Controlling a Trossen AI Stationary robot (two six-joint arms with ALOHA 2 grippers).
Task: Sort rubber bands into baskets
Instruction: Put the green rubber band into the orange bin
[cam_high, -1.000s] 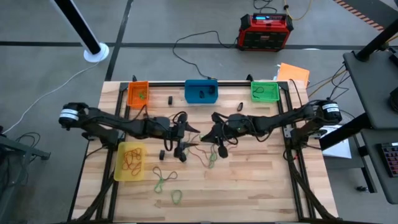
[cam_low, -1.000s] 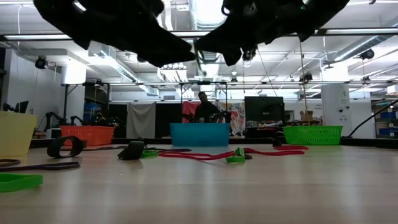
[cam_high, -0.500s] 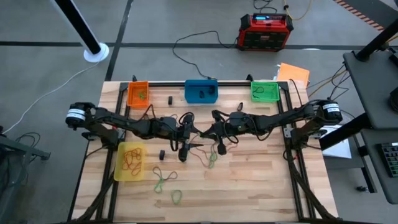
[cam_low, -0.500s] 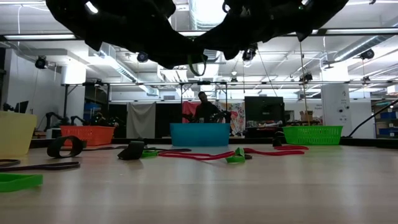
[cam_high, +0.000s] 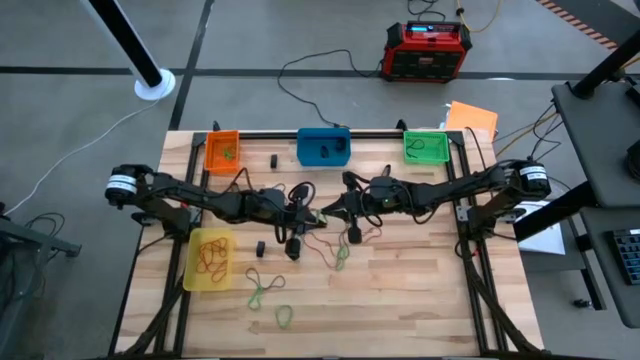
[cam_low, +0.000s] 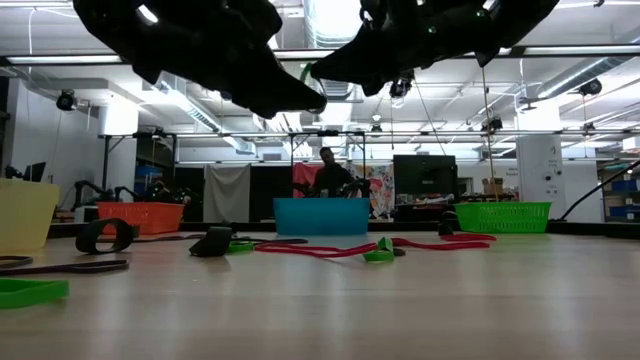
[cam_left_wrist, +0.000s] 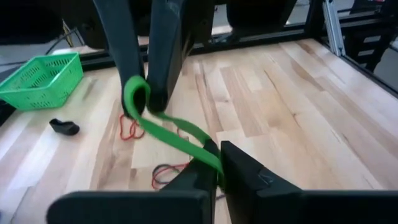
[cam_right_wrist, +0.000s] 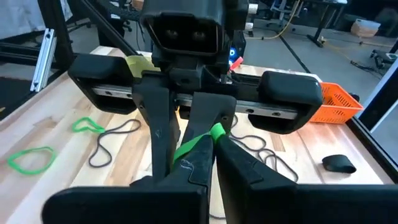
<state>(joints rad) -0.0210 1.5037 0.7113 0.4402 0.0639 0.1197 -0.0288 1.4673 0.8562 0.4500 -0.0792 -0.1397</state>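
Note:
Both grippers meet tip to tip above the middle of the table, each shut on the same green rubber band (cam_left_wrist: 171, 127). My left gripper (cam_high: 309, 216) comes from the table's left and my right gripper (cam_high: 326, 211) from its right. Other rubber bands lie loose on the wood: green ones (cam_high: 262, 292) (cam_high: 284, 316) (cam_high: 341, 254), and red ones (cam_left_wrist: 129, 127). At the far edge stand the orange basket (cam_high: 222, 151), the blue basket (cam_high: 324, 146) and the green basket (cam_high: 426, 146). The yellow basket (cam_high: 210, 259) stands near the left edge with bands in it. My left gripper pinches one end of the green band (cam_left_wrist: 211, 163) between its two fingers, coming roughly level from the table's left. The band runs from there as a doubled strip to the other gripper, clear of the table. My right gripper pinches the band's other end (cam_right_wrist: 205, 138) between its two fingers, coming roughly level from the table's right. A small loop (cam_left_wrist: 134, 93) bulges out beside its fingertips. The band hangs in the air between the two grippers.
A tangle of thin dark bands (cam_high: 290, 240) lies under the grippers, and small black pieces (cam_high: 273, 159) (cam_high: 386, 171) lie near the baskets. Bare wood stretches toward the near right. A red-and-black power box (cam_high: 425, 50) stands on the floor beyond the table.
My left gripper has moved toward the table's right, up to the right gripper's tips, and has shut on the green band that the right gripper holds. The band now stretches between the two.

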